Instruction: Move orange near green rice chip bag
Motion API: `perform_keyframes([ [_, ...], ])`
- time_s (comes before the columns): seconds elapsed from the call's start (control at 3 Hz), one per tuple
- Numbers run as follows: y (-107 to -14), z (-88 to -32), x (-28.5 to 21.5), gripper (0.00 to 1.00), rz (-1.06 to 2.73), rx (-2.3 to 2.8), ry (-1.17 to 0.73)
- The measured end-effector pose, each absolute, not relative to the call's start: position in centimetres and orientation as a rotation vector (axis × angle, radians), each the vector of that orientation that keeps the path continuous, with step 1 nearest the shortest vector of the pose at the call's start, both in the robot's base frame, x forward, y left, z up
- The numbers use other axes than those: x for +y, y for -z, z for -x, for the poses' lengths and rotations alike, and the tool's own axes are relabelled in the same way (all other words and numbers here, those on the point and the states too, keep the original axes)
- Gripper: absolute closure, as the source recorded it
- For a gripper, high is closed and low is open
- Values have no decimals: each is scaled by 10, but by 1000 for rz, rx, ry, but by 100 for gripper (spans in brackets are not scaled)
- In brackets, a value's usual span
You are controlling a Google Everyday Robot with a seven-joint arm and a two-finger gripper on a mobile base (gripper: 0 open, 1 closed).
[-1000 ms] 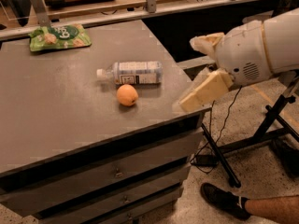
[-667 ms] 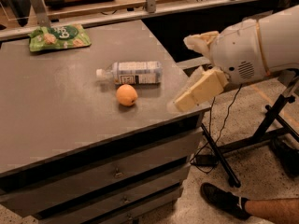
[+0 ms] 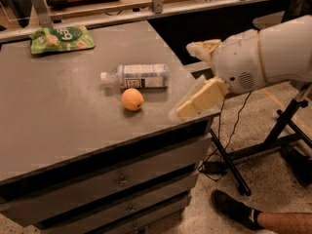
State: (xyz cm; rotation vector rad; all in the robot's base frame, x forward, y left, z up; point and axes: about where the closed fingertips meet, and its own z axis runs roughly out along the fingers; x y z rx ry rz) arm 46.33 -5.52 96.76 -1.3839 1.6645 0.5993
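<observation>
The orange (image 3: 132, 99) lies on the grey cabinet top (image 3: 58, 121), just in front of a clear plastic bottle. The green rice chip bag (image 3: 62, 38) lies flat at the far left corner of the top, well away from the orange. My gripper (image 3: 184, 81) hovers over the right edge of the top, to the right of the orange and apart from it. Its two cream fingers (image 3: 201, 99) are spread open with nothing between them.
A clear plastic bottle with a white label (image 3: 139, 75) lies on its side right behind the orange. Drawers (image 3: 122, 179) run down the cabinet front. A black stand (image 3: 287, 126) and a person's foot (image 3: 234, 211) are on the floor at right.
My gripper has moved left, coming in over the cabinet's right edge toward the orange. The orange, bottle and bag have not moved.
</observation>
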Motion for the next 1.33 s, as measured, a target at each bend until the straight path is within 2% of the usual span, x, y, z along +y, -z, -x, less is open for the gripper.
perform_keyframes([
  [1.33,-870,-524,6,0,1463,1577,-855],
])
